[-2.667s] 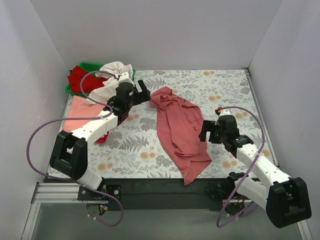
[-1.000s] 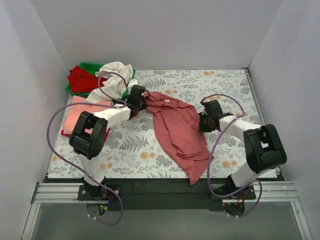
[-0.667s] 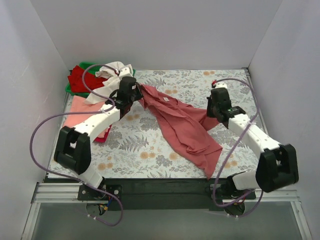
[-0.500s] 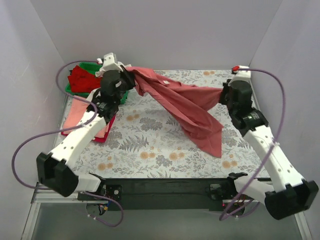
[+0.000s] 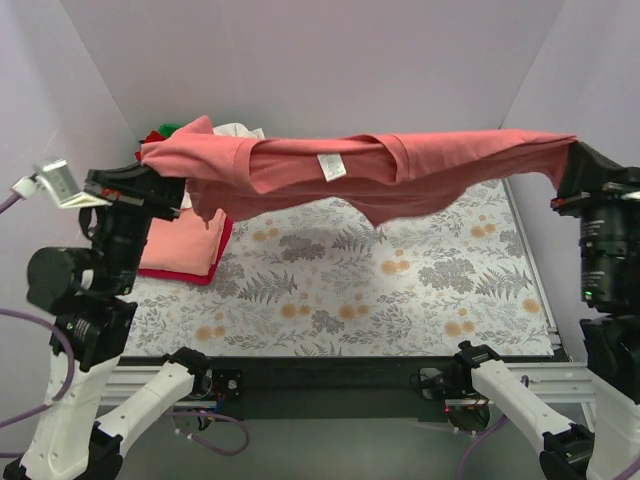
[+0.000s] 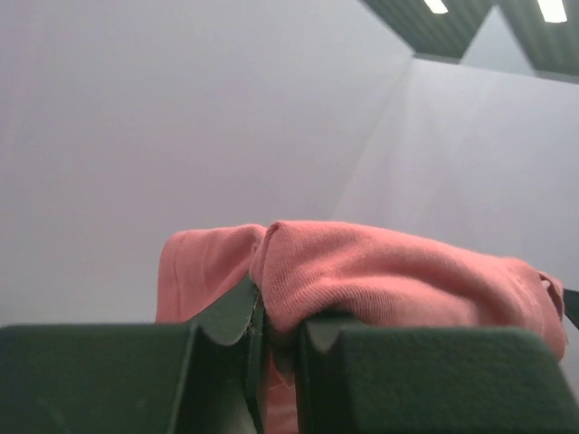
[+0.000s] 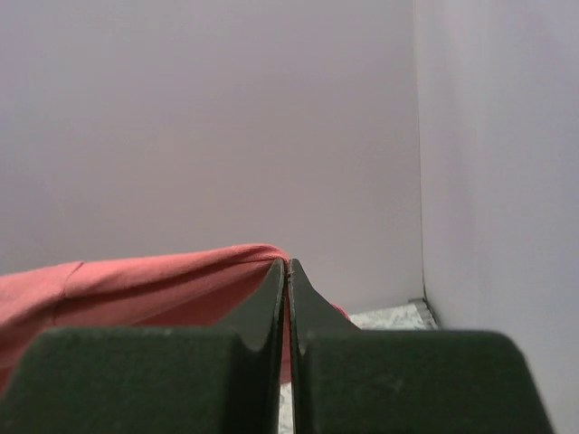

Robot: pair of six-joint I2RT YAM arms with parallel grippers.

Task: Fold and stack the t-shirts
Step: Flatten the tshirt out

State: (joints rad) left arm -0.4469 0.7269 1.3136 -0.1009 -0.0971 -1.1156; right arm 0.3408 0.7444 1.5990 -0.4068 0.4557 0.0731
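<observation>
Dusty-rose t-shirt point(image 5: 420, 170) spans between left claw point(image 5: 150, 185) and right claw point(image 5: 578, 165), both clamped on it, above the table point(image 5: 400, 290); folded salmon-pink t-shirt point(image 5: 185, 240) lies below.

1. High at far left, wrist near the camera: white-and-black left arm point(image 5: 75, 300).
2. Pinched closed on one bunched end of the dusty-rose cloth t-shirt point(image 5: 400, 165): black two-finger left gripper point(image 6: 262, 303).
3. High at far right: white-and-black right arm point(image 5: 608, 260).
4. Pressed together on the opposite end: black two-finger right gripper point(image 7: 288, 271).
</observation>
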